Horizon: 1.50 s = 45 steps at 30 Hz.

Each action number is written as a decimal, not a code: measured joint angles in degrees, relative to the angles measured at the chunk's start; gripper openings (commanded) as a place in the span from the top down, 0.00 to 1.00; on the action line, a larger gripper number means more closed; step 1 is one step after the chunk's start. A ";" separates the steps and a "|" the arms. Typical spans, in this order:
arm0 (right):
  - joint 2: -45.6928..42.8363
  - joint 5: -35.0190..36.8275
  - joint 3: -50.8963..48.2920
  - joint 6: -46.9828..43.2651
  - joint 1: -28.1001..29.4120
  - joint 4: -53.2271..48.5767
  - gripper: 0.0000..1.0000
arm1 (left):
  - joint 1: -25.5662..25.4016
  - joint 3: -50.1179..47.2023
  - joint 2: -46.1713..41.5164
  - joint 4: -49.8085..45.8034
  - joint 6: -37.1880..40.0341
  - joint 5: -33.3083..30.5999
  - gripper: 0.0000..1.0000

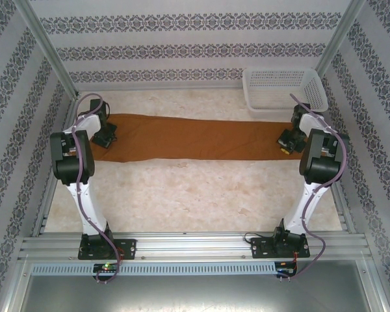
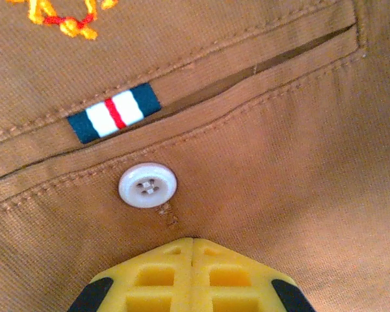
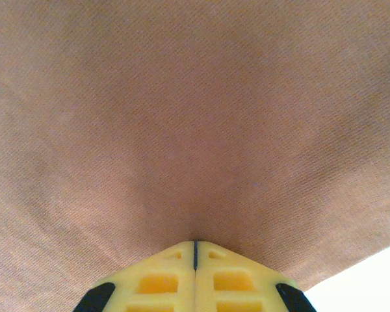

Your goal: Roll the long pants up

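Long pants (image 1: 188,138), ends pinched in low left end effector (image 1: 106,138), right end effector (image 1: 286,142).

Rust-brown long pants (image 1: 195,138) flat, stretched lengthwise across the table's far half.

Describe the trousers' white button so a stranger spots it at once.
On the pale table, rust-brown cloth trousers stretch side to side; the left end effector grips their left end. Just beyond its yellow tips, below a pocket slit, sits a round white four-hole button, unlike the rectangular navy, white and red tab above.
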 measured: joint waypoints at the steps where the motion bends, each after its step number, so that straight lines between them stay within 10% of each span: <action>1: -0.90 0.48 -1.25 -0.11 0.00 0.07 1.00 | 0.02 -1.16 -0.92 -0.37 0.24 -0.37 1.00; 6: -6.54 2.19 -9.46 -0.50 0.11 -0.09 1.00 | 0.79 -8.52 -6.40 -2.32 1.79 -2.49 1.00; 8: -8.09 2.32 -11.58 -0.96 0.09 -0.37 0.77 | 1.25 -11.34 -8.52 -3.17 2.45 -3.34 0.96; 10: -9.33 2.47 -12.83 -1.33 0.09 -1.09 0.15 | 1.88 -13.62 -10.40 -3.74 3.43 -3.58 0.67; 12: -10.47 2.58 -12.79 -1.84 -0.07 -2.19 0.03 | 2.40 -14.21 -11.28 -4.22 4.55 -3.26 0.02; 24: -6.14 11.06 14.82 -9.33 -10.93 -10.43 0.02 | 2.97 -13.40 -21.64 -4.35 7.58 1.53 0.00; 45: 6.23 12.96 10.12 -10.43 -12.66 -10.75 0.11 | 2.99 -13.44 -24.52 -5.42 8.85 4.52 0.00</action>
